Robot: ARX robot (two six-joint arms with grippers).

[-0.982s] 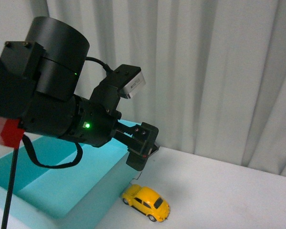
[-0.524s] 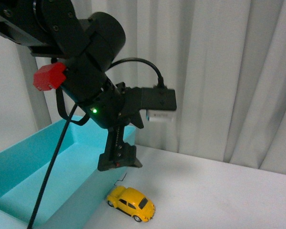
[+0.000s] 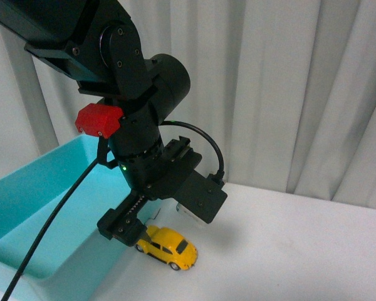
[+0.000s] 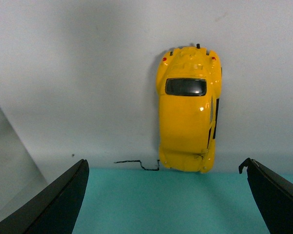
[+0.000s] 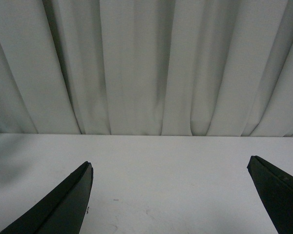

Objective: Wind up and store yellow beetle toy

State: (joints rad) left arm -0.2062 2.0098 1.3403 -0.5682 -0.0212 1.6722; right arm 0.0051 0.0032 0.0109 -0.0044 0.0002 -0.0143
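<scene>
The left pincer (image 4: 163,165) is being held spread wide and empty above the yellow beetle toy (image 4: 188,122), seemingly touching the teal bin (image 3: 25,188).

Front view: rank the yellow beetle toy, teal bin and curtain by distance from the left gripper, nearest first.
1. yellow beetle toy, just below the left gripper.
2. teal bin, left of the toy; its near wall is too close to call against 1.
3. curtain, at the back, clearly farthest.

Yellow beetle toy (image 3: 167,247) – glossy, upright on wheels, dark windows.
</scene>
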